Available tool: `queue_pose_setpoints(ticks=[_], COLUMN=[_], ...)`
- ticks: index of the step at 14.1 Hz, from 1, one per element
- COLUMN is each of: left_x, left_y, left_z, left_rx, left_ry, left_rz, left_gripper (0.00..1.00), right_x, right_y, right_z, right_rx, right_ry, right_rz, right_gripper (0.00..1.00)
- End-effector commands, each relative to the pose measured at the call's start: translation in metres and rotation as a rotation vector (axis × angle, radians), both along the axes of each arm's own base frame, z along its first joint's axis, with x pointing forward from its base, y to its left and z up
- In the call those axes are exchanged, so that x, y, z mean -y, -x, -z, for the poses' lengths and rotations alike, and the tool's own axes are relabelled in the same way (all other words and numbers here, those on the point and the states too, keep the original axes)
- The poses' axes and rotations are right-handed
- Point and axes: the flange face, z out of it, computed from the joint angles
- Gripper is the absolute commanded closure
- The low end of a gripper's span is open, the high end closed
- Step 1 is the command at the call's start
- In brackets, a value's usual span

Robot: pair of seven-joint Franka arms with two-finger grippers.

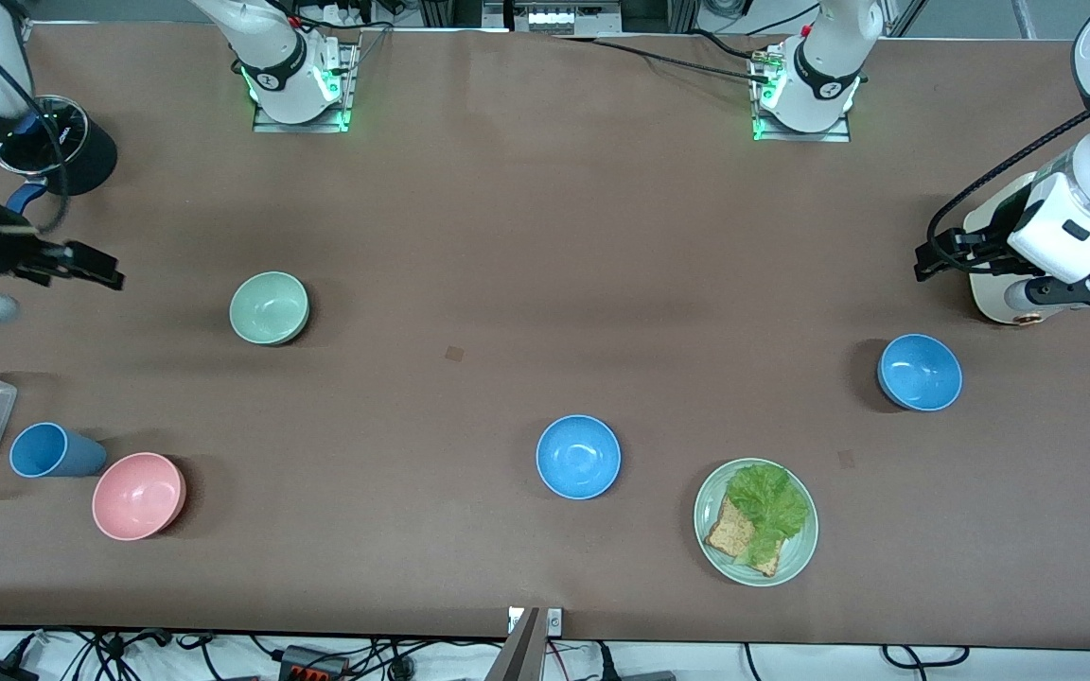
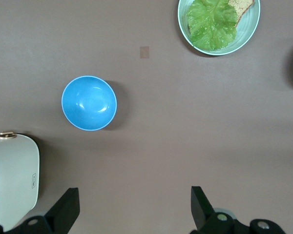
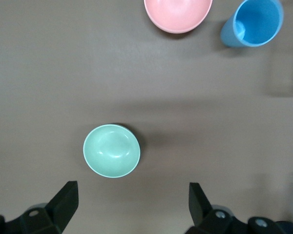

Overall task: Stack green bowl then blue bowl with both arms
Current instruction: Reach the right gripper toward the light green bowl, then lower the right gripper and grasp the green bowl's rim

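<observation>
The green bowl (image 1: 269, 308) sits upright and empty on the counter (image 1: 545, 236) toward the right arm's end, farther from the front camera than the pink bowl (image 1: 139, 496) and the blue cup (image 1: 51, 450). The right hand (image 1: 81, 265) hangs over the counter's edge beside it, fingers spread wide with nothing between them; in its wrist view the bowl lies ahead of the fingertips, slightly off the gap's centre.

2 blue bowls are out. The blue bowl (image 1: 921, 372) toward the left arm's end lies just in front of the left hand (image 1: 957, 257), whose fingers (image 2: 66, 209) are also spread and empty. The second blue bowl (image 1: 579, 457) stands near mid-counter beside the plate of toast and lettuce (image 1: 756, 521), well apart from both hands.

Nothing is stacked yet. Each arm probably takes its nearest bowl, green first.
</observation>
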Motion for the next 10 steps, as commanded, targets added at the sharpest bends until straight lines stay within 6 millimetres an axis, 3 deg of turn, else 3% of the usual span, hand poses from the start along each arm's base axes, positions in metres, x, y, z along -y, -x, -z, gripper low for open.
queue_pose_setpoints(ticks=[1,3,8,10], left_x=[0.001,0.002,-0.009,-0.012], left_y=[0.000,0.000,-0.002,-0.001], left_z=[-0.005,-0.005,0.000,0.001], left_rx=[-0.006,-0.007,-0.022,-0.029], left_ry=[0.035,0.045,0.073,0.077], left_rz=[-0.005,-0.011,-0.032,-0.036], left_gripper=[0.00,0.00,0.00,0.00], right_x=[-0.016,-0.027,-0.026,-0.023], right_y=[-0.010,-0.004,0.009,0.015], right_z=[0.063,0.110,0.212,0.241], right_rx=[-0.099,-0.145,-0.242,-0.289], right_ry=[0.012,0.013,0.009,0.007], right_rz=[-0.025,-0.041,-0.055,-0.050], right_gripper=[0.00,0.00,0.00,0.00])
